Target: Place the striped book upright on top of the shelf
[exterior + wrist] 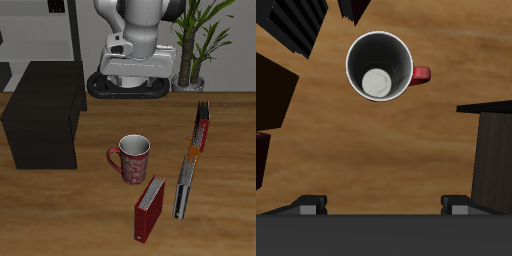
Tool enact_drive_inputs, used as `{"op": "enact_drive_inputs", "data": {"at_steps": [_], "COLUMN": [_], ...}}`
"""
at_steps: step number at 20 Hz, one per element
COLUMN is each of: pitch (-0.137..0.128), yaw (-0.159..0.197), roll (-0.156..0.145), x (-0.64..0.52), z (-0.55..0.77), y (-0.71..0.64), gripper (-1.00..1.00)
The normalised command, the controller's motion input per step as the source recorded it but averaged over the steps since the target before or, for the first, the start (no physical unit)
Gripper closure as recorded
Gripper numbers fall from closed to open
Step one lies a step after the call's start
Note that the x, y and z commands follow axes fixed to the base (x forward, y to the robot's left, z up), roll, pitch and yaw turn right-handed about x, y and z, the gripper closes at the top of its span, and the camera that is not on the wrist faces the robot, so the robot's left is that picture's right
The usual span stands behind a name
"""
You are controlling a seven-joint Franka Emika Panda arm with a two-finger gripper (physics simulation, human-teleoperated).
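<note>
The striped book (pixel 185 172) stands upright on the table near the front edge, beside the red mug (pixel 132 158). It also shows in the wrist view (pixel 296 25) as dark and pale stripes. The shelf (pixel 45 115) is a low black box on the other side of the mug, and its edge shows in the wrist view (pixel 494 150). My gripper (pixel 127 62) hangs high above the table, farther back than the mug. In the wrist view the gripper (pixel 384 205) looks down on the mug (pixel 381 67). Its fingers (pixel 311 205) stand wide apart and hold nothing.
A thick dark-red book (pixel 150 208) stands near the front edge, in front of the mug. A slim orange book (pixel 202 125) lies behind the striped book. A potted plant (pixel 200 40) and a pale grey rack (pixel 40 30) stand at the back.
</note>
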Motion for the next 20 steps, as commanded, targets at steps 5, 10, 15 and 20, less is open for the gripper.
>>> {"op": "enact_drive_inputs", "data": {"at_steps": [5, 10, 15, 20], "pitch": [-0.035, -0.031, -0.023, -0.051], "yaw": [0.027, 0.002, -0.006, 0.015], "roll": [0.022, -0.005, 0.021, -0.011], "x": [0.46, 0.43, 0.49, 0.51], "z": [0.13, 0.16, 0.19, 0.17], "y": [0.79, 0.62, 0.55, 0.26], "gripper": [-1.0, -1.0, -1.0, -1.0]}}
